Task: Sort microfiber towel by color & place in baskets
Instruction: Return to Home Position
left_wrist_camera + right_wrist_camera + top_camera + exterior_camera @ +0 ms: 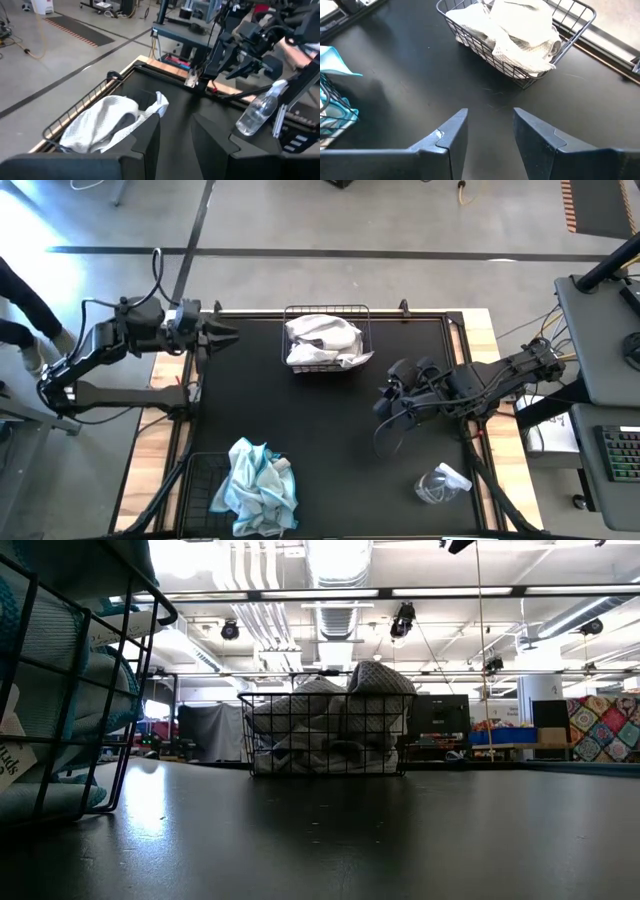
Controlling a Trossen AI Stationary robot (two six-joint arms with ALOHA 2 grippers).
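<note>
Hovering at ten o'clock by the black mat's [330,435] edge, the left gripper [228,333] is parted and empty, clear of the work. At seven o'clock the light blue towels [258,485] fill one wire basket [200,472] and at twelve the white towels [322,340] heap in the other basket [327,308], so sorting looks done. At three the right gripper [385,395], spread and empty, waits, with a plastic bottle [440,483] at five.

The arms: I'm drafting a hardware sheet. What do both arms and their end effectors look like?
The left arm and right arm are black and jointed, trailing black cables; the left has a pale block at its wrist. The left end effector and right end effector each carry two dark, flat, wedge-shaped fingers.
</note>
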